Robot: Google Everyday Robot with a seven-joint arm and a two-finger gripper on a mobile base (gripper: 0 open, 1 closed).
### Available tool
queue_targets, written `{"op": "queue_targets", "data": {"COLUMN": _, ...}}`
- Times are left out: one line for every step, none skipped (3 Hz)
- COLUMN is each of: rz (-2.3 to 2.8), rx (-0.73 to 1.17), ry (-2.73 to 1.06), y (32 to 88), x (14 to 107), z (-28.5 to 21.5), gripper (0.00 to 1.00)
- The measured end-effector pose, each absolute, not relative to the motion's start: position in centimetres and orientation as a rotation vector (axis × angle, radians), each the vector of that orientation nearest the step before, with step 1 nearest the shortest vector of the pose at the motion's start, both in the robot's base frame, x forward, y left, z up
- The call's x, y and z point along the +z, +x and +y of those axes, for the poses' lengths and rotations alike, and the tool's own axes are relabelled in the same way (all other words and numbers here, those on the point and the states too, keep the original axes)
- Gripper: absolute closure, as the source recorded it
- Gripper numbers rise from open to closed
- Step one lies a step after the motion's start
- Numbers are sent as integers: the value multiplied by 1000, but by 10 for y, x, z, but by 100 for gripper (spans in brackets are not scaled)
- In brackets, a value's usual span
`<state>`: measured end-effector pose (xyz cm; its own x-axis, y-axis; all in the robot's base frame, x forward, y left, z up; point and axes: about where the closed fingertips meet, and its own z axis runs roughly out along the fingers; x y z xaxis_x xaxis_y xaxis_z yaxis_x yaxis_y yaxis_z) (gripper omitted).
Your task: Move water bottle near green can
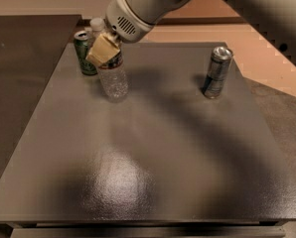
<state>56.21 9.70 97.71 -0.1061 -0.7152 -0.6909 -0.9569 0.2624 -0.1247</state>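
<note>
Clear, thin plastic makes the water bottle [113, 82] a light and slightly yielding thing. Its walls would likely dent under a hard squeeze, and its smooth skin could slip in a loose one. The ribbed lower body is probably stiffer, but a hold up by the shoulder, just below the white cap [97, 24], keeps the base free for setting down.

That is where the claw [104, 50] sits now. Its tan fingers are closed on the bottle's upper part, with the label band mostly visible just below them.

The bottle is at the far left of the dark tabletop [163, 148], just beside the green can [83, 58] on the can's right, and well apart from the silver-and-blue can [215, 73]. Its long axis runs nearly upright. The cap points up and leans a little toward the can, and the base is toward the tabletop. I cannot tell whether the base touches the surface or hangs just above it.
</note>
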Motion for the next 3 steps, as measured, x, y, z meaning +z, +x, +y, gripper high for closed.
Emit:
{"op": "queue_targets", "data": {"rz": 1916, "rx": 469, "ry": -1477, "y": 593, "x": 963, "z": 113, "gripper": 100}}
{"op": "queue_targets", "data": {"rz": 1930, "rx": 480, "ry": -1439, "y": 613, "x": 952, "z": 123, "gripper": 100}}
{"op": "queue_targets", "data": {"rz": 1941, "rx": 498, "ry": -1395, "y": 628, "x": 944, "z": 125, "gripper": 82}}
